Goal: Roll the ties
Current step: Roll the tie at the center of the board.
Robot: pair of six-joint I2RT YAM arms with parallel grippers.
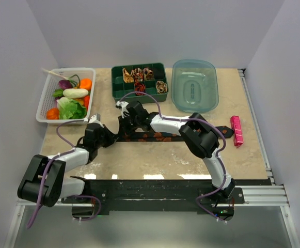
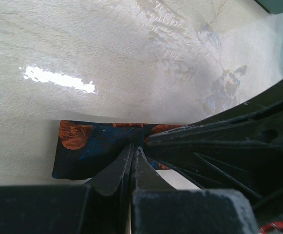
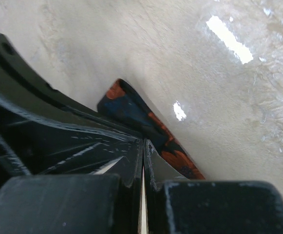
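Note:
A long black tie with orange-red spots lies flat across the middle of the table. Its left end shows blue and orange pattern in the left wrist view. My left gripper is shut on the edge of that end, and the cloth bunches at the tips. My right gripper is shut on the same tie right beside it, coming from the other side. Small rolled ties in tan, red and dark sit in a green divided box at the back.
A white basket of toy vegetables stands at the back left. A clear blue tub stands upright at the back right. A small pink bar rests near the table's right edge. The two grippers crowd each other at the tie's end.

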